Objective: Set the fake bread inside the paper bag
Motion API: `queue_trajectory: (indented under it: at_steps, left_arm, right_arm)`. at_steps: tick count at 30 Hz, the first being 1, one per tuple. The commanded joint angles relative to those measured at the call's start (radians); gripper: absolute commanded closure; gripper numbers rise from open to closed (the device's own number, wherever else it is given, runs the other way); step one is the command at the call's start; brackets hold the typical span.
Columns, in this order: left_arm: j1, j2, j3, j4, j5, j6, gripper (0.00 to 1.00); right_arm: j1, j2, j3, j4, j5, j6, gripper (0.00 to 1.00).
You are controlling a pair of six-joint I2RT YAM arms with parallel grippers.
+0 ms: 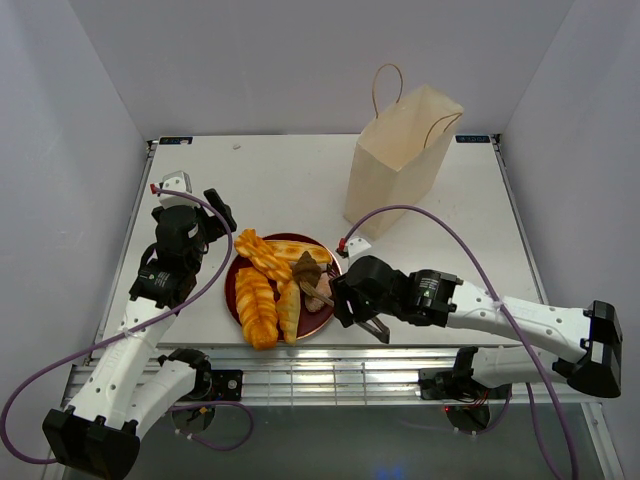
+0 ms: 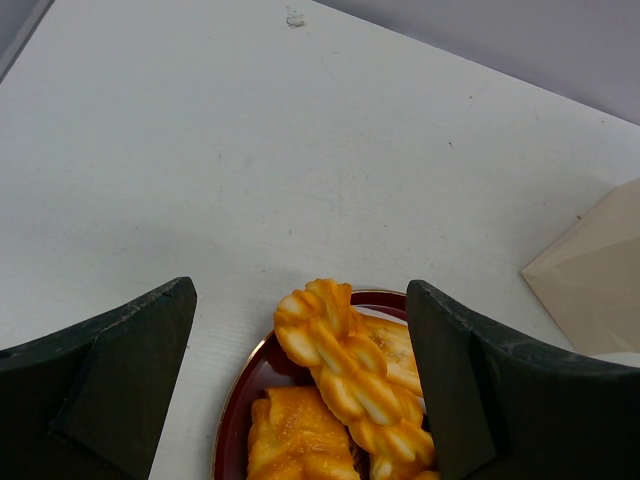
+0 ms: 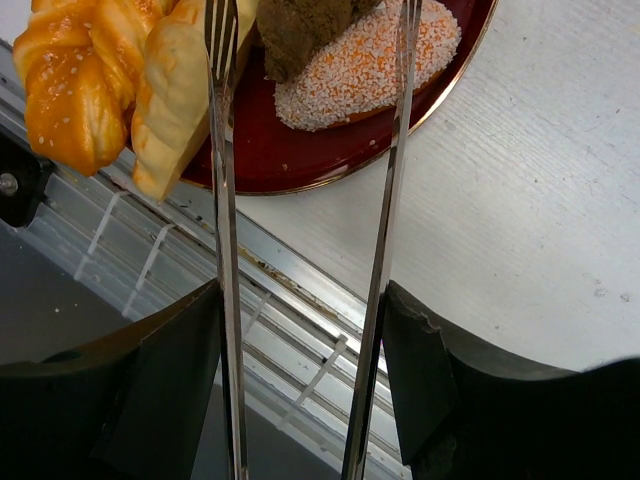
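Note:
The fake bread lies on a dark red plate point(image 1: 322, 322): golden braided loaves point(image 1: 262, 256) point(image 1: 256, 308), a pale long roll point(image 1: 289, 310), a dark brown piece point(image 1: 306, 268) and a pinkish-brown seeded piece point(image 1: 318, 298). The tall tan paper bag point(image 1: 400, 160) stands upright at the back right, apart from the plate. My left gripper point(image 1: 222, 215) is open and empty, just left of the plate, with a braided loaf point(image 2: 345, 365) between its fingers in view. My right gripper point(image 3: 300, 330) is part open, holding metal tongs point(image 3: 222, 200), whose spread arms flank the dark brown piece point(image 3: 305, 30).
The plate point(image 3: 280, 160) sits close to the table's near edge, with a metal rail frame point(image 3: 300, 300) just below it. The bag's corner point(image 2: 595, 270) shows at the right of the left wrist view. White walls enclose the table on three sides.

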Motion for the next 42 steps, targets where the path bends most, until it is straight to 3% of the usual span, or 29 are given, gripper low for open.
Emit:
queue_trajectory:
  at_steps: [1,28,42]
  left_arm:
    - [-0.006,-0.005,-0.002,0.009,0.010,0.007,0.04]
    - [-0.006,-0.013,0.000,0.010,0.025,0.006,0.04]
    - [-0.006,-0.016,0.000,0.009,0.030,0.004,0.04]
  right_arm:
    - [0.008,0.007,0.003,0.051,0.039,0.029,0.33]
    - [0.008,0.108,0.009,0.104,0.036,0.038,0.32]
    - [0.009,0.079,0.036,0.066,0.060,0.038,0.46]
